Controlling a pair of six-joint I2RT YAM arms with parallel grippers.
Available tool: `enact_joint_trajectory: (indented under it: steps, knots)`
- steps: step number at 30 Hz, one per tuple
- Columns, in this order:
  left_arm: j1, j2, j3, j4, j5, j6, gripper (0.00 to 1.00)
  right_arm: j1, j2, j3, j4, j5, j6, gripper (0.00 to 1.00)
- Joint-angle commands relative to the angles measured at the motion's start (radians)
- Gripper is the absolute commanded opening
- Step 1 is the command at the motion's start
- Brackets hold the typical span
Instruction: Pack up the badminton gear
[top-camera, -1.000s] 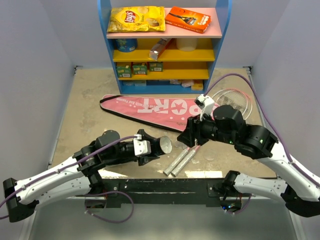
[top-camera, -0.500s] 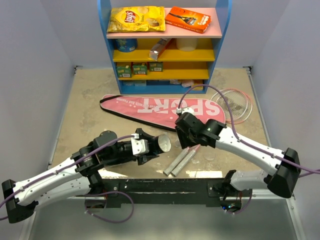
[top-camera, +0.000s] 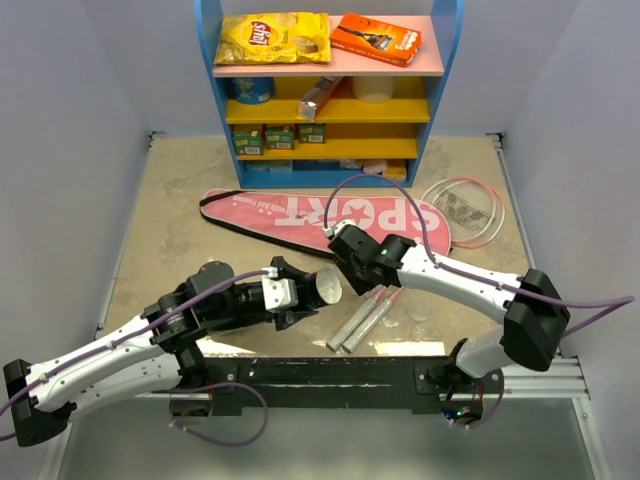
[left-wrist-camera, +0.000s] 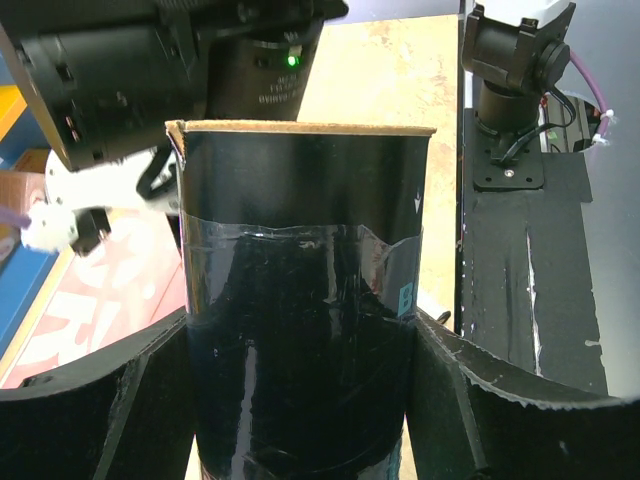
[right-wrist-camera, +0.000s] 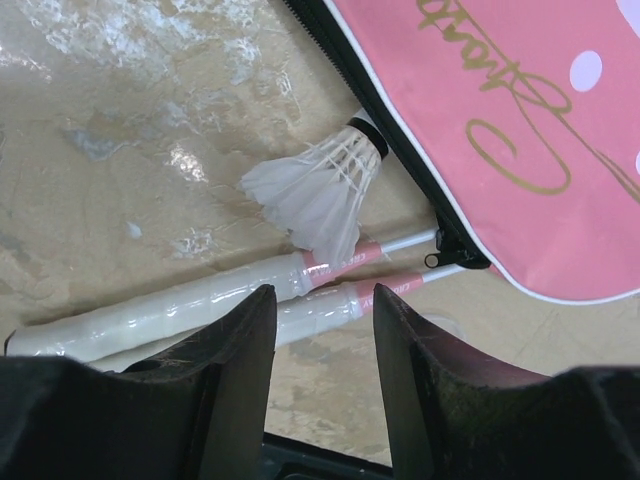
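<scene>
**Q:** What is pictured at the table's near edge?

**A:** A long black tube (top-camera: 326, 287) is clamped between the fingers of the left gripper (left-wrist-camera: 300, 330). It is held roughly level, with its open mouth turned toward the right gripper (right-wrist-camera: 322, 310), presumably so that it can be loaded.

**Q:** And where is the shuttlecock (right-wrist-camera: 315, 190) found?

**A:** It is seen lying on the table (top-camera: 180, 230). Its cork is set against the zipper edge of the pink SPORT bag (top-camera: 300, 215), and its feathers touch the white handles of the two rackets (right-wrist-camera: 180, 310). The right gripper is poised just beside it, over those handles, with jaws apart and nothing held between them. A grasp is judged to be in preparation.

**Q:** How is the rest laid out?

**A:** The bag is spread flat across the middle of the table. The rackets are laid side by side, handles toward the near edge, and their heads (top-camera: 465, 210) are visible past the bag's wide end, near the right edge. Nothing but another shuttlecock, in the tube's mouth, is seen to be packed yet. Care with the feathers is judged necessary.
</scene>
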Motion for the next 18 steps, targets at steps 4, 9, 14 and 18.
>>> enact_joint_trajectory:
  steps: [4, 9, 14, 18]
  knots:
    - [-0.004, -0.018, 0.008, 0.066, 0.013, -0.012, 0.00, 0.055, 0.054, 0.027, 0.039, 0.055, -0.086, 0.46]
    - [-0.003, -0.015, 0.007, 0.064, 0.016, -0.010, 0.00, 0.064, 0.114, 0.030, 0.056, 0.110, -0.085, 0.46]
    - [-0.004, -0.015, 0.005, 0.066, 0.019, -0.012, 0.00, 0.062, 0.148, 0.024, 0.082, 0.202, -0.079, 0.45]
    - [-0.003, -0.012, 0.004, 0.066, 0.018, -0.010, 0.00, 0.062, 0.177, 0.021, 0.103, 0.236, -0.079, 0.43]
